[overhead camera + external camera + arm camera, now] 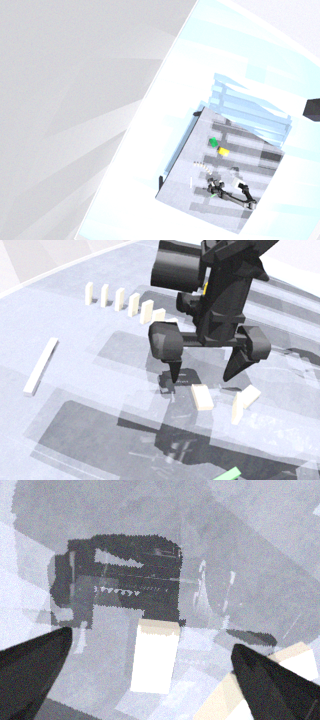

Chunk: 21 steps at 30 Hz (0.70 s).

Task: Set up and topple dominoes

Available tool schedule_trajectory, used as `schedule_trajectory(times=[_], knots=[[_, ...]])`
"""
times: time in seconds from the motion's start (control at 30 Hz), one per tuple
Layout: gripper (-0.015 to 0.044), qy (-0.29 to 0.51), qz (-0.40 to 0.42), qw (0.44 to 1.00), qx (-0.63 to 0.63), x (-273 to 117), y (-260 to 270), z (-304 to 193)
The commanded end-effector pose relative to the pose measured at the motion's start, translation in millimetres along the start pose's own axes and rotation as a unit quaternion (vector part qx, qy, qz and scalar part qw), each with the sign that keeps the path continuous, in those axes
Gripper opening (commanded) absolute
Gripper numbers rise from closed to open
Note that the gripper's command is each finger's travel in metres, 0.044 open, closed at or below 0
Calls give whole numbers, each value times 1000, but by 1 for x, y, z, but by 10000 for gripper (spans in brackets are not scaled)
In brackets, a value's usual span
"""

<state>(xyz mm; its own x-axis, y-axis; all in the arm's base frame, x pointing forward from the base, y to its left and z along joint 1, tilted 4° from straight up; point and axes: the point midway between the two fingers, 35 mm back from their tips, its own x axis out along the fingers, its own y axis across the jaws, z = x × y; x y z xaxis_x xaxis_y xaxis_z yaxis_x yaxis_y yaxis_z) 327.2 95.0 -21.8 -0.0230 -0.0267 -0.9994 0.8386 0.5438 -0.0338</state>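
Cream dominoes [200, 164] [133, 304] stand in a curved row, upper left of the exterior frame; I count seven, the nearest partly hidden by the arm [233, 199] [227, 299]. Lower right of them lies a loose domino [202, 397] [154, 659], flat, just below centre in my wrist view. Over it I have the gripper [207, 184] [200, 381] [154, 643], spread wide with nothing pinched. Right of that domino are two more, one flat [251, 396] [303, 664], one seemingly on its edge [237, 409] [220, 700]; I can't tell whether they touch. Further out, I see a white bar [191, 182] [41, 366] at the exterior frame's left and a green strip [213, 195] [228, 474] at its bottom edge. From the top, a yellow block [223, 151] and green square [213, 142] sit above the row.
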Motion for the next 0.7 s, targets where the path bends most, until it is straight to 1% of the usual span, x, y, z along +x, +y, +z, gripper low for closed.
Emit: schedule_trajectory(times=[0.0, 0.33, 0.53, 0.67], knots=[[440, -2, -2, 1000, 3, 8, -3, -3], [440, -2, -2, 1000, 3, 22, -4, -3], [440, -2, -2, 1000, 3, 23, -4, -3], [335, -2, -2, 1000, 3, 23, -4, -3]])
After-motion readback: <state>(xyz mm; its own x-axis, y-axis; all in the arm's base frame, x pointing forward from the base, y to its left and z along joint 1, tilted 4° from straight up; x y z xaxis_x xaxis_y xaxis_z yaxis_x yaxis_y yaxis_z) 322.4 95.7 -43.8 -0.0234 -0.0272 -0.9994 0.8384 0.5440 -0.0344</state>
